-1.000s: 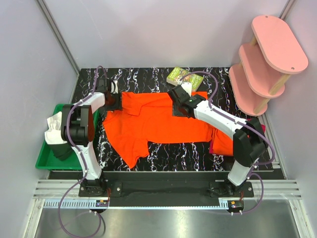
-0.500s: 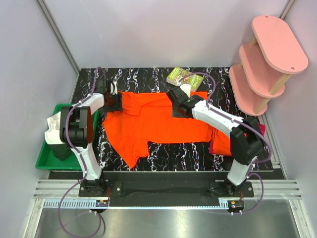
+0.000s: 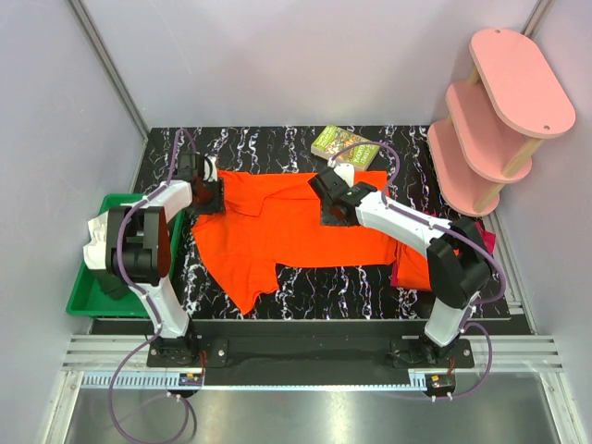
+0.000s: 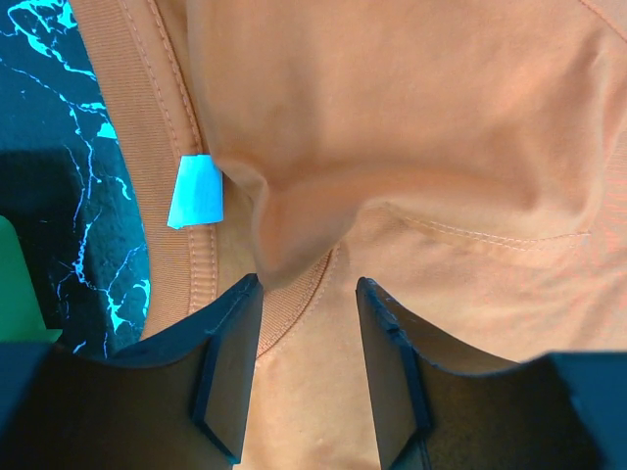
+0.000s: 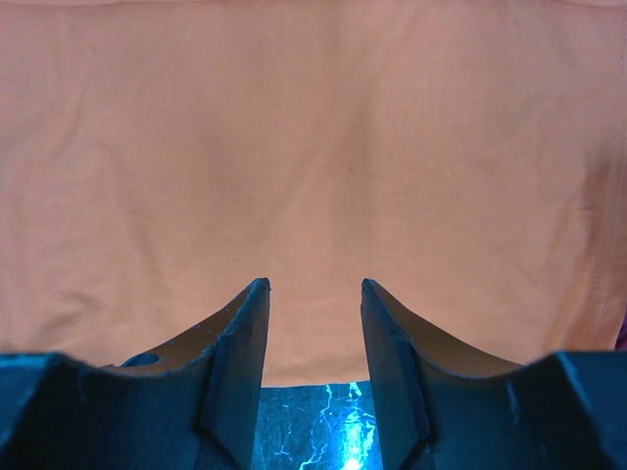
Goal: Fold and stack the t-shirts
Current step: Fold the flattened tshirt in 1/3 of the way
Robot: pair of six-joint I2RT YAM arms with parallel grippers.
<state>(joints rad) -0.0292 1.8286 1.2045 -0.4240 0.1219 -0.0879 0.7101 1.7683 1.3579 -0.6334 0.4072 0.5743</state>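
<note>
Nearest on the right, a folded pile [image 3: 416, 265] of t-shirts, orange with a magenta edge peeking out, lies on the black marbled desk [image 3: 324, 282], and the right arm crosses right over it. Over on the left, a green tray [image 3: 81, 298] sits just off the desk's side beside the left arm, with something white heaped in it. Middle of the desk: the orange t-shirt [image 3: 296, 231] lies spread out, one corner trailing toward the near edge. Left gripper [image 4: 309, 289] is down at the shirt's far-left corner, fingers [image 4: 230, 362] partly open and straddling a raised pucker of cloth by the collar [image 4: 147, 147], a pale blue label [image 4: 196, 191] beside it; they are not closed on it. Right gripper [image 5: 313, 289] is over the shirt's far-right part, fingers apart with their tips above flat cloth, an edge of the shirt and a bit of desk showing between them, gripping nothing. Beyond, a green book [image 3: 344, 148] lies just behind the shirt, and a pink shelf [image 3: 495, 120] stands at the far right
</note>
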